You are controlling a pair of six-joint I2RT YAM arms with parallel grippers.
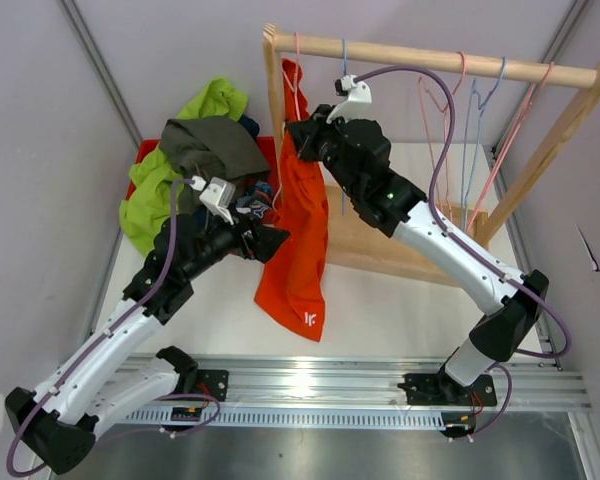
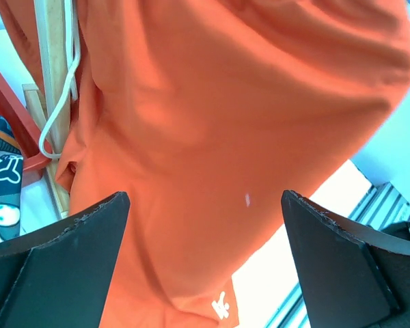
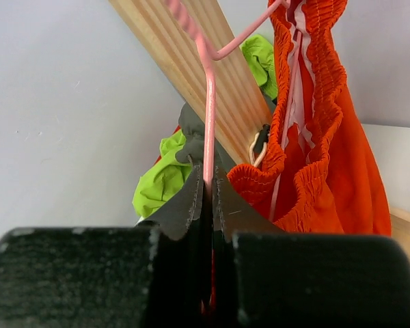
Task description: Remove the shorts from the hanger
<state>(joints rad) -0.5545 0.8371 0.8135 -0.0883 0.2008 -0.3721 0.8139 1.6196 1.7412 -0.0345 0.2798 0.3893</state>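
Note:
Bright orange shorts (image 1: 302,235) hang by their waistband from a pink wire hanger (image 1: 298,62) at the left end of the wooden rail. My right gripper (image 1: 298,135) is shut on the hanger's wire; in the right wrist view the pink hanger (image 3: 209,102) runs between the closed fingertips of the right gripper (image 3: 209,186), with the gathered orange waistband (image 3: 307,130) just to the right. My left gripper (image 1: 276,240) is open beside the shorts' left edge. In the left wrist view the orange shorts (image 2: 219,116) fill the space ahead of the spread left gripper (image 2: 205,225), which holds nothing.
A wooden rack (image 1: 430,58) carries several empty wire hangers (image 1: 470,130) at its right. A pile of lime green shorts (image 1: 155,195) and grey shorts (image 1: 212,145) lies in a red bin (image 1: 140,160) at the back left. Printed fabric (image 2: 1,179) lies by the rack post.

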